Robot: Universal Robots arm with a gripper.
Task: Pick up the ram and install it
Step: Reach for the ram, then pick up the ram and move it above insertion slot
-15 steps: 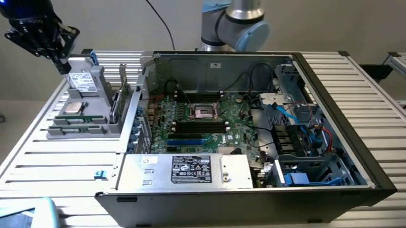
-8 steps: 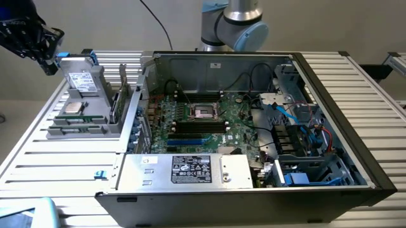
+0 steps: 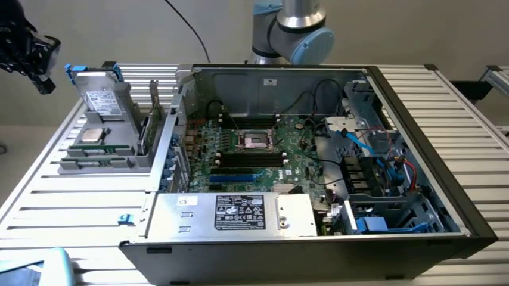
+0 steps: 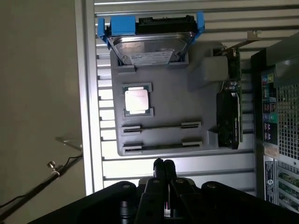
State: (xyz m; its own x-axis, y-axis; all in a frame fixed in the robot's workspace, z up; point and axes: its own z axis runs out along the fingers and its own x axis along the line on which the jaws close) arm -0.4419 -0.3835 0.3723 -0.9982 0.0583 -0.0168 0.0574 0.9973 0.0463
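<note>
Grey moulded tray (image 3: 131, 159) (image 4: 173, 100) on the slatted metal surface (image 3: 64, 202) (image 4: 140, 170), just beside the open computer case (image 3: 433, 143), at the exterior view's left. Inside the tray: a hard drive (image 3: 102, 95) (image 4: 149, 44) with blue tabs propped at one end, a square silver processor chip (image 3: 94, 134) (image 4: 136, 100) in its pocket, then two long narrow slots. Ram (image 3: 99, 149) (image 4: 161, 126) apparently standing on edge in the slot next to the chip, sunk deep, seen as a thin strip with some green showing in the exterior view. Label and chips too hidden to make out. Not yet lifted. Dark upright card (image 3: 149, 128) (image 4: 230, 116) along the tray's side nearest the case.

Jaws closed, black fingertips (image 4: 159, 164) pressed together with nothing between them. Hanging over bare slats just past the tray's slotted end in the wrist view, apart from the ram. High at the exterior view's far left edge, above the level of the tray.

Green motherboard (image 3: 294, 152) lying flat in the case, its black slots (image 3: 250, 158) side by side just beside the processor socket (image 3: 256, 139). Silver power supply (image 3: 230, 214) with a dark label at the case's near edge. Grey robot arm (image 3: 294, 24) with a blue cap rising behind the case.
</note>
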